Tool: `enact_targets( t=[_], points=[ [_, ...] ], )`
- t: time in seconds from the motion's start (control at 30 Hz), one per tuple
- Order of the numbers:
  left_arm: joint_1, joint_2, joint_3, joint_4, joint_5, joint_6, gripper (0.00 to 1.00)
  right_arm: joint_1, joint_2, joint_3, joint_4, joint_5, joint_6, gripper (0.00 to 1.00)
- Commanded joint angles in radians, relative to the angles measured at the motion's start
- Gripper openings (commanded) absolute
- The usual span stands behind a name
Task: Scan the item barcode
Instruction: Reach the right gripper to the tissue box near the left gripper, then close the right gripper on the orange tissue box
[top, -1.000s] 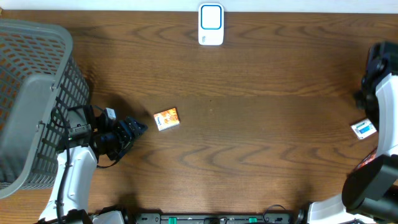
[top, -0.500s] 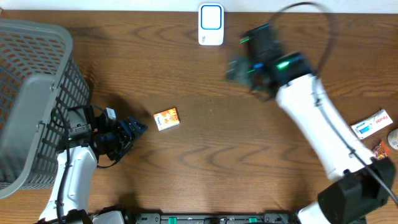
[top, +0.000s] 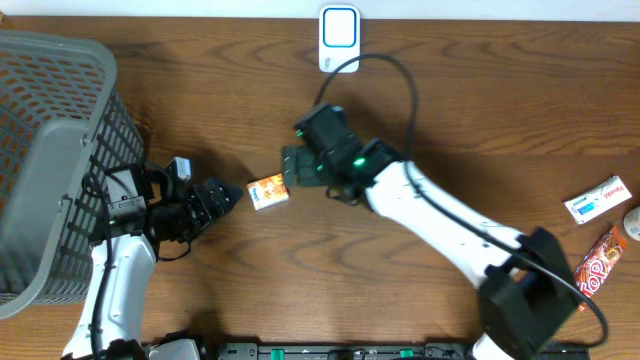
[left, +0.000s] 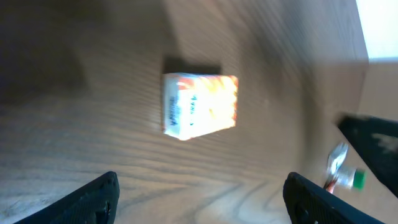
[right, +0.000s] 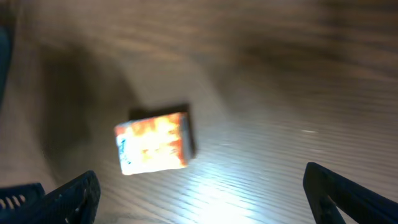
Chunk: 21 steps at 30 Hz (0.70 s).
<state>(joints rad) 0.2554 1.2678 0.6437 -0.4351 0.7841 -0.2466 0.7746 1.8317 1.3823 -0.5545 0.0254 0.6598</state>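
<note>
While both arms sat close to it, the small box lay flat on the wooden table, left of centre, between the two grippers and touching neither. Its top was orange and yellow, with a white end panel carrying blue print. The print was too blurred to read and no barcode could be made out. The left gripper was just left of the box, jaws apart, holding nothing. The right gripper was just beside the box's upper right corner, jaws spread wide, empty, its fingers smeared by blur from overhead. Both wrist views were soft, showing only finger ends at the bottom corners. A white scanner stood at the far edge, well apart from the box. A grey basket was cut off at the left edge.
</note>
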Motion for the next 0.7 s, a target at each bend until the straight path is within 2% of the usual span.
enact_targets(
  t=[0.0,0.2,0.33,0.47,0.67],
  points=[
    [-0.019,-0.056,0.067,-0.039,0.024,0.222,0.85,0.032,0.050,-0.009,0.020,0.023,-0.055,0.99],
    [-0.063,-0.143,0.156,-0.141,-0.164,0.255,0.85,0.031,0.135,-0.009,0.037,0.004,-0.066,0.99],
    [-0.065,-0.181,0.231,-0.188,-0.221,0.268,0.85,0.043,0.167,-0.009,0.097,-0.020,-0.150,0.99],
    [-0.065,-0.189,0.317,-0.268,-0.275,0.338,0.85,0.065,0.172,-0.009,0.173,-0.056,-0.229,0.99],
    [-0.064,-0.189,0.423,-0.379,-0.332,0.346,0.85,0.092,0.205,-0.009,0.245,-0.055,-0.230,0.99]
  ],
)
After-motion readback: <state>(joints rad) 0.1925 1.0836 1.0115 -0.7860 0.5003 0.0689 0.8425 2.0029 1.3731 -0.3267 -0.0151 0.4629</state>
